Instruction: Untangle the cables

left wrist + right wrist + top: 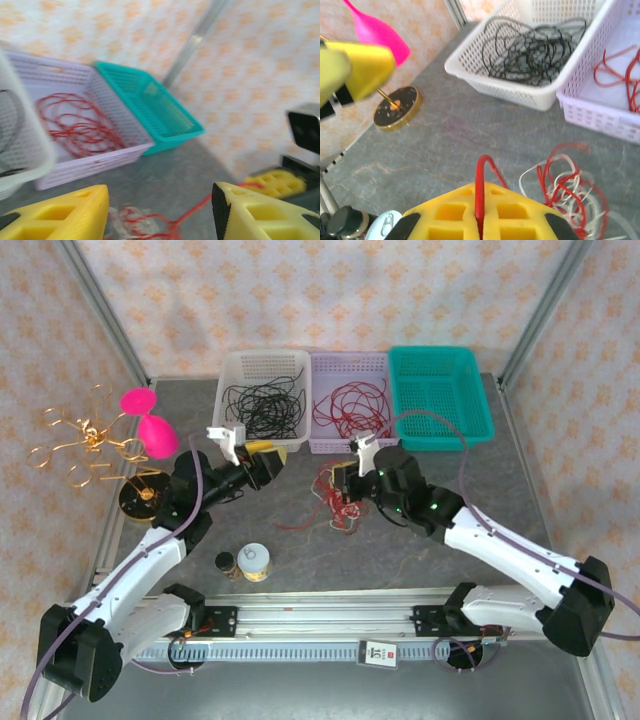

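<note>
A tangle of red and off-white cables (335, 502) lies on the grey table in front of the baskets; it also shows in the right wrist view as a loose bundle (565, 187). My right gripper (347, 483) is shut on a red cable (480, 175) that arches up out of its closed yellow fingers (450, 215). My left gripper (265, 454) hovers to the left of the tangle, open, with its yellow fingers (65, 215) wide apart and nothing between them. Blurred below it is the bundle (140, 222). Black cables (262, 405) lie in the white basket, red cables (350, 408) in the lavender one.
A teal basket (440, 395) stands at the back right beside the lavender basket (348, 365) and the white basket (262, 362). At the left are a gold wire ornament (80, 435), a pink piece (145, 420) and a round base (140, 500). Two small jars (252, 562) sit near the front rail.
</note>
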Robot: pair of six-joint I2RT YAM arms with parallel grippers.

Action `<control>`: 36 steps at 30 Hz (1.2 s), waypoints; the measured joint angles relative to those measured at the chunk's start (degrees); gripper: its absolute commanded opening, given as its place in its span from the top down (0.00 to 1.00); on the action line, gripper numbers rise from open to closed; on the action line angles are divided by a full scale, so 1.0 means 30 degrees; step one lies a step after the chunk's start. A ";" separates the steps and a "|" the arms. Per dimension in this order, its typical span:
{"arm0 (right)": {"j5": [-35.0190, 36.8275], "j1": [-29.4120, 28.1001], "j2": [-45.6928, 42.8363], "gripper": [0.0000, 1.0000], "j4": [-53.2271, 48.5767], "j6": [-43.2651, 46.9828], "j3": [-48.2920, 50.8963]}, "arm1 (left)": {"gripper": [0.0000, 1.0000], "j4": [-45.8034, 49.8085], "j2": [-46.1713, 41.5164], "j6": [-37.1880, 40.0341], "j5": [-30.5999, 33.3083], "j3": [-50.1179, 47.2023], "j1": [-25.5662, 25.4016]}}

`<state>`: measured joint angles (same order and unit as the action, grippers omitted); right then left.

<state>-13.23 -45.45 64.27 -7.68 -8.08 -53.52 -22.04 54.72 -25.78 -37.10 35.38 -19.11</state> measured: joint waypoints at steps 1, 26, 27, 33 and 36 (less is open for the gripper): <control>-0.0364 0.0299 0.0029 1.00 -0.0073 0.0313 -0.0386 | 0.40 -0.0262 0.0000 0.0015 -0.0576 0.0015 -0.0233; -0.7133 0.2171 0.2091 0.74 -0.3730 0.4437 -0.5821 | 1.00 -0.1668 0.8393 0.7541 -0.6186 0.5136 -0.1588; -0.6754 0.2171 0.2084 0.71 -0.3614 0.4379 -0.5770 | 1.00 -0.1807 0.8276 0.7504 -0.5829 0.5129 -0.1603; -0.3118 0.2222 0.0641 0.58 0.0372 0.3585 -0.1909 | 1.00 -0.0947 0.6411 0.7628 -0.2943 0.5355 -0.1712; -0.2543 0.2208 0.0743 0.58 0.3432 0.2747 0.0546 | 1.00 0.0262 0.6040 0.7650 -0.1785 0.6273 -0.2011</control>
<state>-20.86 -38.83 66.50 2.61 0.16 -51.88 -21.26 72.84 -2.83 -42.46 54.19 -25.15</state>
